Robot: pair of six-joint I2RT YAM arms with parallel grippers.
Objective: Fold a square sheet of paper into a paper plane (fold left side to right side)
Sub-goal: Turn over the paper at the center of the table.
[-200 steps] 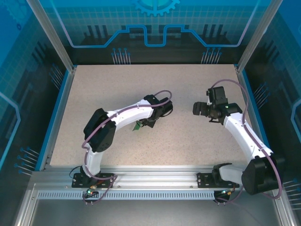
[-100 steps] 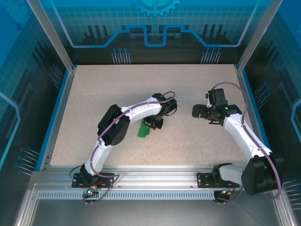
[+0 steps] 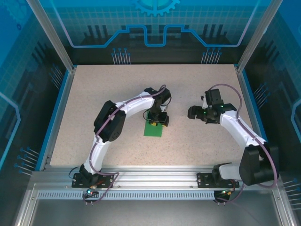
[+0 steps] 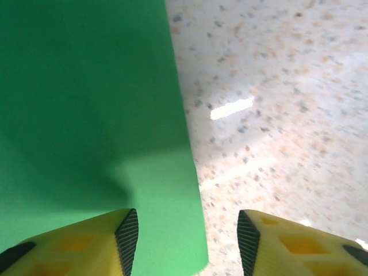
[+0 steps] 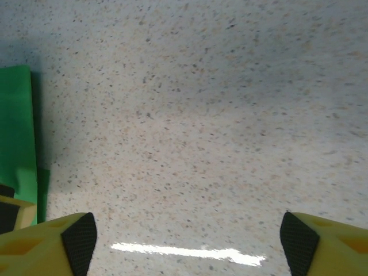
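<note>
Holds the left hand (image 4: 188, 230) parted, gripping nothing, low over the paper (image 3: 153, 130) lying flat on the desk (image 3: 94, 94), probably letting it settle for a crease, and poises the right hand (image 3: 191, 112) wide open nearby, ready to press.

A speckled beige table (image 3: 94, 94) lay at the centre, with a blue rim (image 3: 59, 113) along 9 o'clock and an aluminium rail (image 3: 155, 181) across 6 o'clock. At 12 o'clock stood a blue back panel (image 3: 155, 28) bearing a gear emblem (image 3: 155, 5), and a slanting metal post (image 3: 49, 33) rose at 10 o'clock.
</note>
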